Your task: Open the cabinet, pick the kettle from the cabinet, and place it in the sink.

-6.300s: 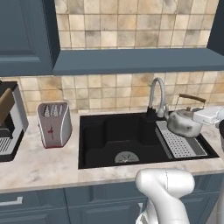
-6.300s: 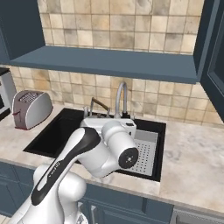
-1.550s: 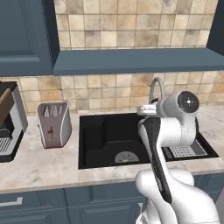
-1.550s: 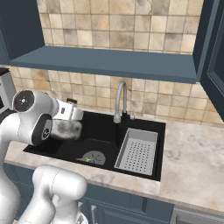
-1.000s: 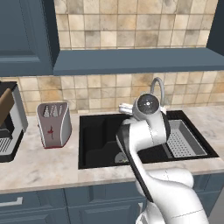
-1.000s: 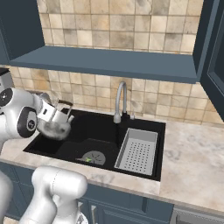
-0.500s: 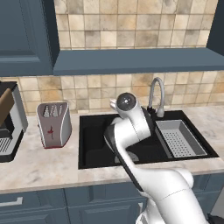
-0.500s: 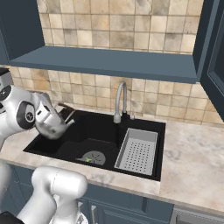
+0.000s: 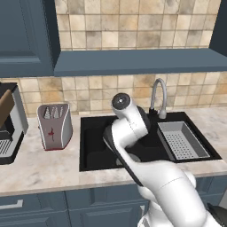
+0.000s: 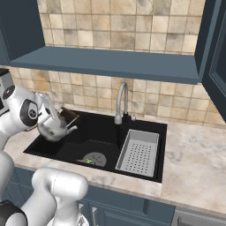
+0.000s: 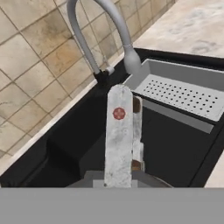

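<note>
You've got the kettle [image 10: 54, 125] hanging above the left end of the sink [image 10: 137, 123], not yet down on the basin floor. The gripper [image 10: 45, 106] is clamped shut on the arched handle [image 11: 119, 135], which runs straight up the middle of the hand view. That's the right place to hold it: the shiny metal body looks hard and slick, so I'd guess it would slide out of a pinch anywhere else. It's rigid and probably light when empty, but held by the handle alone it may swing or tip, spout leading. Your arm is folded far over to its left, wrist bent down toward the basin, well clear of the tap [image 10: 122, 101] and the strainer tray [image 10: 140, 152]. Lower it gently, then let go.
</note>
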